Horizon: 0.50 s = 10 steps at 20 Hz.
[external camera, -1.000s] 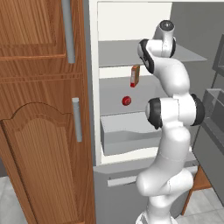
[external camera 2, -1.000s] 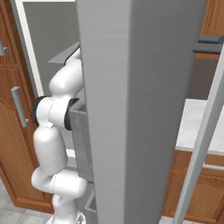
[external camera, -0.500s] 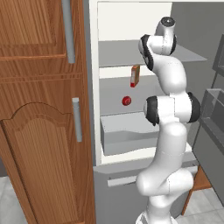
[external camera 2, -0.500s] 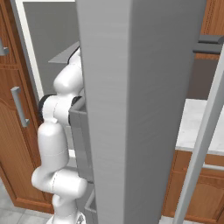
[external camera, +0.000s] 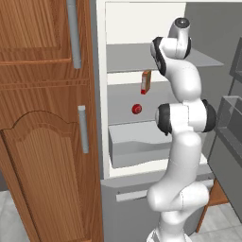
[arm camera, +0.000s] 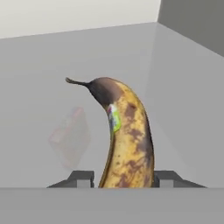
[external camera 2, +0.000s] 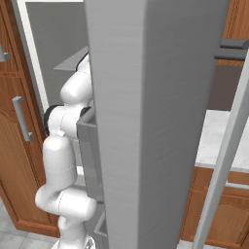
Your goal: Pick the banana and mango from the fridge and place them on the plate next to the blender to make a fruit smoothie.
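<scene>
In the hand view the banana (arm camera: 127,140), yellow with brown spots and a dark stem end, lies on a grey shelf of the fridge (external camera: 142,56). My gripper (arm camera: 124,178) is shut on the banana, with one dark fingertip (arm camera: 81,177) against each side of its near end. In the left base view my arm reaches up to the upper shelf. The mango (external camera: 136,109), small and glossy red, sits on the shelf below. The plate and the blender are out of view.
An upright orange-red carton (external camera: 146,82) stands behind the mango. A pale grey drawer (external camera: 137,144) lies under that shelf. A brown wooden cabinet (external camera: 42,118) stands left of the fridge. The open grey fridge door (external camera 2: 155,121) blocks most of the right base view.
The top of my arm has risen slightly and straightened at the upper shelf. The mango and the carton have stayed in place.
</scene>
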### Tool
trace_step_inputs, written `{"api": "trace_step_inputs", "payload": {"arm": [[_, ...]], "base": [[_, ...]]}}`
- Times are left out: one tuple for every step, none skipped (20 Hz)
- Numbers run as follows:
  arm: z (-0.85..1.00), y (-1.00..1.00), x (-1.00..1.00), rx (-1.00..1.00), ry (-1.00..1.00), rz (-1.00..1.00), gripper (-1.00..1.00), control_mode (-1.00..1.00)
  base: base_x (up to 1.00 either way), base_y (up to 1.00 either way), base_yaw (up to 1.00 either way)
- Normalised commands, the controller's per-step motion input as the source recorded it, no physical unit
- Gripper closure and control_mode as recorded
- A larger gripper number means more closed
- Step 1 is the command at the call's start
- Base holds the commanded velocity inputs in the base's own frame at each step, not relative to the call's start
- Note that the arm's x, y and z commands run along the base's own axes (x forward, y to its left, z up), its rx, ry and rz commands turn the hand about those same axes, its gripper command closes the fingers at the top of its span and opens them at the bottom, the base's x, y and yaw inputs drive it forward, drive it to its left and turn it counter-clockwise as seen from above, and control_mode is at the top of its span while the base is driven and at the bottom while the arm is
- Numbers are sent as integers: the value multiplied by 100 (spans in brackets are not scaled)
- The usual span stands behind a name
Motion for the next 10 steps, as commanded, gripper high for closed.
{"api": "trace_step_inputs", "payload": {"arm": [[-11,0,0,-3,-9,0,100,-100],[-8,0,0,-1,-7,0,100,-100],[-4,0,0,0,-5,0,100,-100],[0,0,0,-1,-7,0,100,-100],[0,0,-21,0,-9,0,100,-100],[0,0,-43,-1,-14,0,100,-100],[0,0,-71,-1,-17,0,100,-100],[0,0,-84,0,-17,0,100,-100],[0,4,-90,0,-17,0,100,-100],[0,9,-96,0,-18,0,100,-100]], "base": [[0,0,0],[0,0,0],[0,0,0],[0,0,0],[0,0,0],[0,0,0],[0,0,0],[0,0,0],[0,0,0],[0,0,0]]}}
